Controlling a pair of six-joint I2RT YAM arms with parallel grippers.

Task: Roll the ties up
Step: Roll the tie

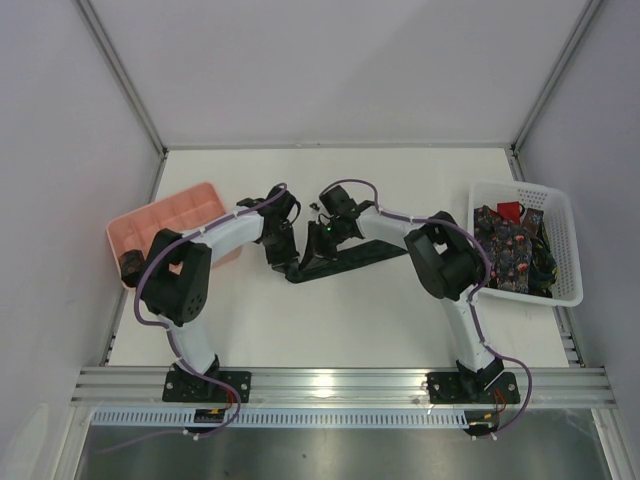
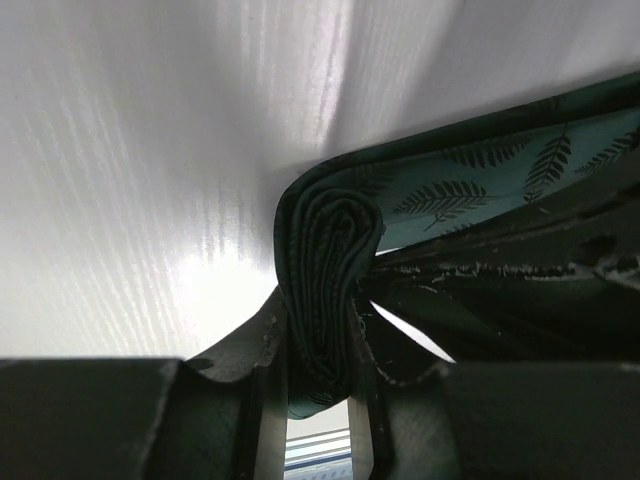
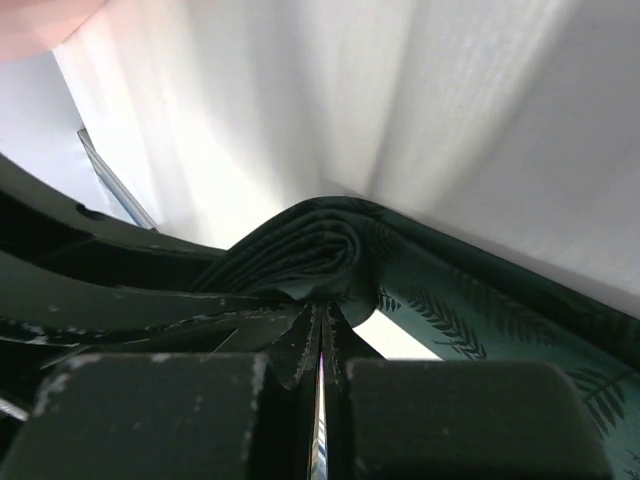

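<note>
Look near the middle of the table (image 1: 330, 330) and find the dark green tie (image 1: 350, 262) there, partly wound into a small coil (image 2: 325, 270), with its flat tail running off toward 3 o'clock. See the left gripper (image 2: 318, 340) clamped on that coil from both sides. See the right gripper (image 3: 320, 335) pressed fully together, tips right at the foot of the coil; cannot tell about any thin layer of cloth caught in there. Hold the coil snug but not squashed, to keep the layers stacked like a snail shell. Turn it slowly along the tail, toward 3 o'clock, lining up the cloth edges to stop a cone poking out one side. Keep the tail flat and a little tight while winding; press down softly, no tugging. Never let go with both grippers at once, or expect a coil springing open. Now mind the room. Use the bare table at 12 o'clock and 6 o'clock of the coil for rolling. Watch the pink tray (image 1: 180, 212) at 9 o'clock, close by the left arm's elbow (image 1: 180, 280). Watch the white basket (image 1: 520, 188) at 3 o'clock, full of more ties (image 1: 505, 250), close by the right arm's elbow (image 1: 445, 262). Tuck the elbows in, stay back from the table's near edge at 6 o'clock, and move gently to avoid bumping the two grippers, sitting very near each other.
</note>
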